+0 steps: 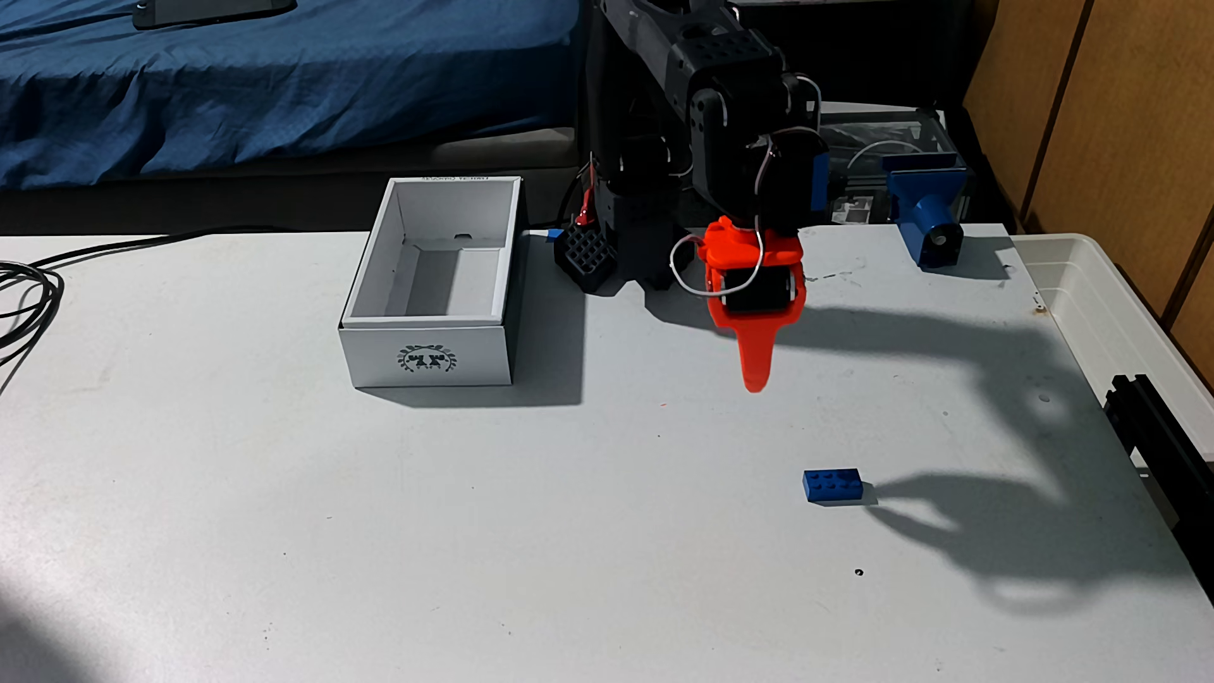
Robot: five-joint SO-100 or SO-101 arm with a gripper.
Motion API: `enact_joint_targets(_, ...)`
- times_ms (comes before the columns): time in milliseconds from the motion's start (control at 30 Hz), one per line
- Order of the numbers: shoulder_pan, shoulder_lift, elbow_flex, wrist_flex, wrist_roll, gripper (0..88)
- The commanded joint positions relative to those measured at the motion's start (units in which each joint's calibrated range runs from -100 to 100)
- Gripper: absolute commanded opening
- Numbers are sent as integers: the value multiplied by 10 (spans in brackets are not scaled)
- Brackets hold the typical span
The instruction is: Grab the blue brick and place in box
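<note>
Orange gripper (755, 384) hangs above the table (460, 525), jaws seemingly together.
Blue brick (832, 486) lies apart, nearer the front-right corner; box (430, 354) left.

Your fixed view stands at the near edge of the surface (460, 558), raised and tilted down, facing the arm's base (630, 243) head-on, with a bed (263, 85) behind; moderately close.

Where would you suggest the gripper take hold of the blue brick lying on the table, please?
Probably across its two long side faces, coming straight down from above. The blue brick lies flat, studs up, alone on the table, so its short width should fit between the gripper fingers best.
</note>
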Motion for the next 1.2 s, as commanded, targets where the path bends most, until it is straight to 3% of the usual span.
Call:
enact_joint_targets(0,0,-1,9,-47,-3,14)
enact_joint_targets(200,-4,-2,26,-92,-3,14)
enact_joint_targets(533,-43,59,21,-83,-30,14)
enact_joint_targets(1167,-38,151,-74,-91,-52,19)
